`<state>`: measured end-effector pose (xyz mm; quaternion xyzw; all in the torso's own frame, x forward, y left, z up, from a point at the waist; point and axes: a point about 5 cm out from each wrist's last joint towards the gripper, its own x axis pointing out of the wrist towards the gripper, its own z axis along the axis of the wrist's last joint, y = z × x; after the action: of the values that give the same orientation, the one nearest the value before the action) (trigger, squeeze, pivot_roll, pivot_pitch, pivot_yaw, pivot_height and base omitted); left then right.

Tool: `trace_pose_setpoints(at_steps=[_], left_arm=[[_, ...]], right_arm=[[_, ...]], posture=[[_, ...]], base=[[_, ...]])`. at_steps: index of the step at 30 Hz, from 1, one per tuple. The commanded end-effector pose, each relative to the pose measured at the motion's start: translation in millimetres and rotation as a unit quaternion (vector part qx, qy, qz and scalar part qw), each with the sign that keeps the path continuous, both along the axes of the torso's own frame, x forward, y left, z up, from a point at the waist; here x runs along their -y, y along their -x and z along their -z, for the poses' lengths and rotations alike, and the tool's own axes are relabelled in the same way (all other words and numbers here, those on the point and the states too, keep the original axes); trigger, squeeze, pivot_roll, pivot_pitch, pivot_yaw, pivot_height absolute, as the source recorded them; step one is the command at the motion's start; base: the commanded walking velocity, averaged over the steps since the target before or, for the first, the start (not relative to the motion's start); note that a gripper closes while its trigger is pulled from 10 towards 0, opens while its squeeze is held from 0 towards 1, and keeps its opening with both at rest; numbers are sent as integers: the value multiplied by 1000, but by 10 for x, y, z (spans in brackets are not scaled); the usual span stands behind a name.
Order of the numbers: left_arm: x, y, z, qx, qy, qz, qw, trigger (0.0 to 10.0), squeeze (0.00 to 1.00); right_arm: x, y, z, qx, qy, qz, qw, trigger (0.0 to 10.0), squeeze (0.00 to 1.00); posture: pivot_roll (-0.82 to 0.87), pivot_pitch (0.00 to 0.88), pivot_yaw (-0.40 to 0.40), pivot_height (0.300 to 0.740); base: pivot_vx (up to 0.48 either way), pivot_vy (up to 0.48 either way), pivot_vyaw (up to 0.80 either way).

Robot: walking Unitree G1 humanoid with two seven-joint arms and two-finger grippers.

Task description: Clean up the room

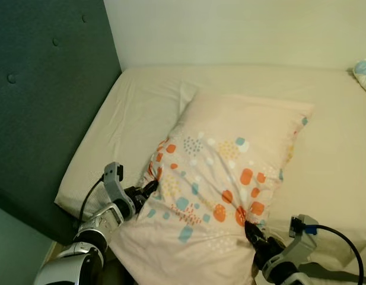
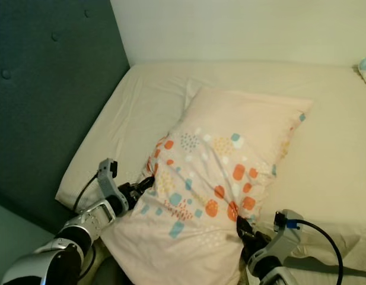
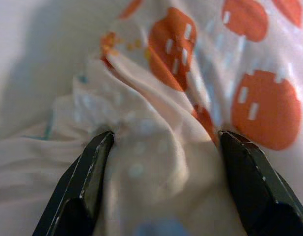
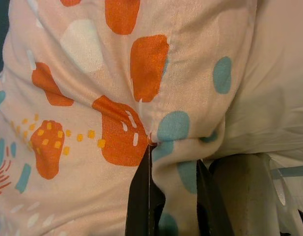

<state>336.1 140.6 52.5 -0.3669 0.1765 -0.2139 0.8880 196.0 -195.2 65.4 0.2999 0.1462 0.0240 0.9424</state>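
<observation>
My left pincer point(image 1: 152, 187) and right pincer point(image 1: 249, 228) each pinch a fold of the patterned pillow point(image 1: 224, 172), which lies mid-frame on the cream bed point(image 1: 135, 113).

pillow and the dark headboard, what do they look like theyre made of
Pillow: soft woven fabric case, likely cotton, matte, printed with orange and teal shapes; it bunches into folds where the left hand and right hand pinch it.
Headboard: dark green upholstery, matte, with button tufts dimpling the surface; whether felt or velvet is unclear.
</observation>
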Motion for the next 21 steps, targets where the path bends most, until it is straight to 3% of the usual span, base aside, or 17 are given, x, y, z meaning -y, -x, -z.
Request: trace_pose_setpoints(at_steps=[1, 2, 3, 4, 10, 13, 16, 18, 20, 21], left_arm=[[155, 43, -3, -6, 72, 40, 997, 10000, 0], [162, 45, -28, -4, 102, 48, 994, 10000, 706], [162, 45, -28, -4, 102, 48, 994, 10000, 706], [166, 48, -53, 0, 128, 56, 990, 10000, 1000], [162, 48, -105, 7, 178, 62, 982, 10000, 1000], [169, 50, -117, 9, 187, 67, 980, 10000, 1000], [254, 95, -109, 13, 183, 108, 977, 10000, 1000], [439, 224, 17, 25, 79, 193, 978, 10000, 1000], [569, 329, 123, 35, -3, 250, 968, 10000, 973], [569, 329, 123, 35, -3, 250, 968, 10000, 973]], right_arm=[[67, 62, 34, -13, 0, 20, 1000, 0, 0], [66, 62, 36, -14, 0, 19, 1000, 0, 0], [66, 62, 36, -14, 0, 19, 1000, 0, 0], [66, 61, 37, -15, 0, 19, 1000, 0, 0], [62, 58, 39, -16, 0, 18, 1000, 0, 0], [59, 55, 40, -16, 0, 17, 1000, 0, 0], [53, 44, 35, -15, 0, 16, 1000, 0, 0], [33, 27, 26, -12, 5, 7, 1000, 0, 0], [10, 11, 17, -10, 7, 0, 1000, 0, 0], [10, 11, 17, -10, 7, 0, 1000, 0, 0]], posture=[[-243, 199, 28, 574], [-240, 200, 27, 574], [-240, 200, 27, 574], [-238, 199, 27, 574], [-238, 199, 27, 574], [-238, 199, 27, 574], [-238, 199, 27, 574], [-226, 196, 28, 574], [-226, 196, 28, 574], [-226, 196, 28, 574]], base=[[0, 0, 0], [0, 0, 0], [0, 0, 0], [0, 0, 0], [0, 0, 0], [0, 0, 0], [0, 0, 0], [0, 0, 0], [0, 0, 0], [0, 0, 0]])
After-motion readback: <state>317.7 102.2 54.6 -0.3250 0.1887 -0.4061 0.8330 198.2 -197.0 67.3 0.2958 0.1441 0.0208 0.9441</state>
